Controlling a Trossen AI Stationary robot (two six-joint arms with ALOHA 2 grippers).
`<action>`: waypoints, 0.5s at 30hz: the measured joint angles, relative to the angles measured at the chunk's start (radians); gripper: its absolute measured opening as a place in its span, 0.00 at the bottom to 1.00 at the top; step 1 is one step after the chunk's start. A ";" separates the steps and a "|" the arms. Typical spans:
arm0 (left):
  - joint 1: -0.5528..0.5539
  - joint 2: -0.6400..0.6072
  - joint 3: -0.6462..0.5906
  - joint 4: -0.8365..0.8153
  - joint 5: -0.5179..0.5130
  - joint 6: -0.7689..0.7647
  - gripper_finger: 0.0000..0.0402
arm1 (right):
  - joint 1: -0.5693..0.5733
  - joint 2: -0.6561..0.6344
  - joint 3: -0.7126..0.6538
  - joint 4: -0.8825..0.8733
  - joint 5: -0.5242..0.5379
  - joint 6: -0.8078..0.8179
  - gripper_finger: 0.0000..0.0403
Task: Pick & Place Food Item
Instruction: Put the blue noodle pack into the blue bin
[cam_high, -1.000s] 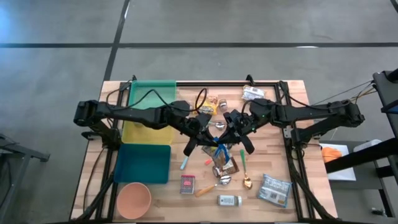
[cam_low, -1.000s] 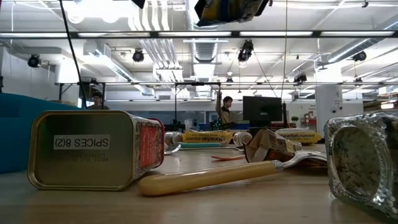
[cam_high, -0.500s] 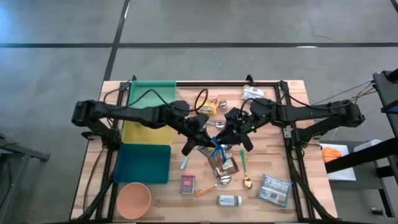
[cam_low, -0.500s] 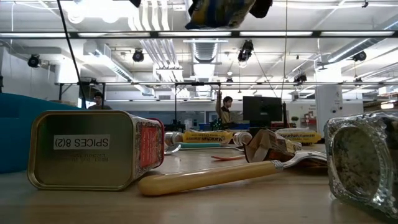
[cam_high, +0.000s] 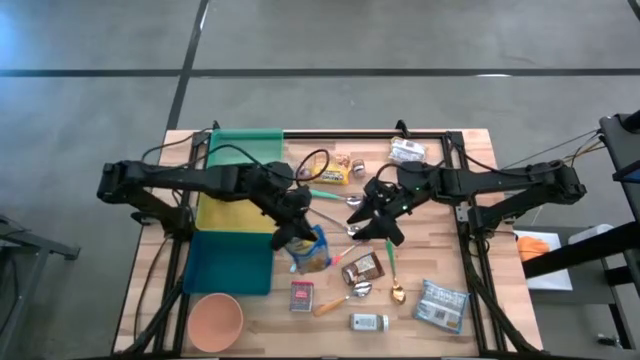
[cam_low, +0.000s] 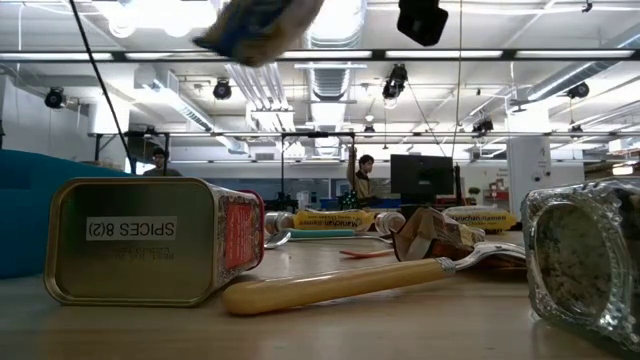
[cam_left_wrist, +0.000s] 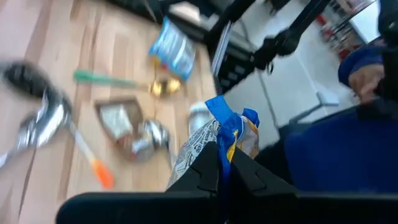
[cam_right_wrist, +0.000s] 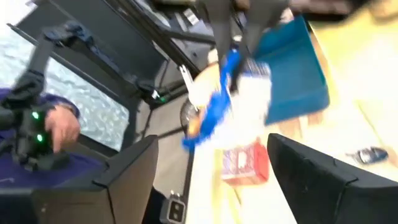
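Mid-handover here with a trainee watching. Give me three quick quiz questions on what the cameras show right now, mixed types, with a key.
1. True or false: the left gripper is shut on the blue snack bag.
2. How do the jaws of the right gripper stand? A) clamped on the bag B) open, holding nothing C) shut on a spoon
3. Fill in: in the low view, the tin lying on its side reads "____ 8(2)".

Key: 1 true; 2 B; 3 SPICES

Overhead looks down; low view skims tabletop (cam_low: 330, 320).
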 joint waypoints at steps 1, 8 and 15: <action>-0.001 -0.016 0.000 -0.051 -0.008 0.000 0.02 | 0.000 0.000 0.000 -0.012 0.000 0.000 0.75; -0.012 -0.133 0.000 -0.398 -0.152 -0.001 0.02 | 0.000 0.001 -0.001 -0.037 0.000 -0.003 0.75; -0.052 -0.217 -0.005 -0.688 -0.353 -0.081 0.01 | 0.000 0.001 -0.001 -0.050 0.000 -0.026 0.75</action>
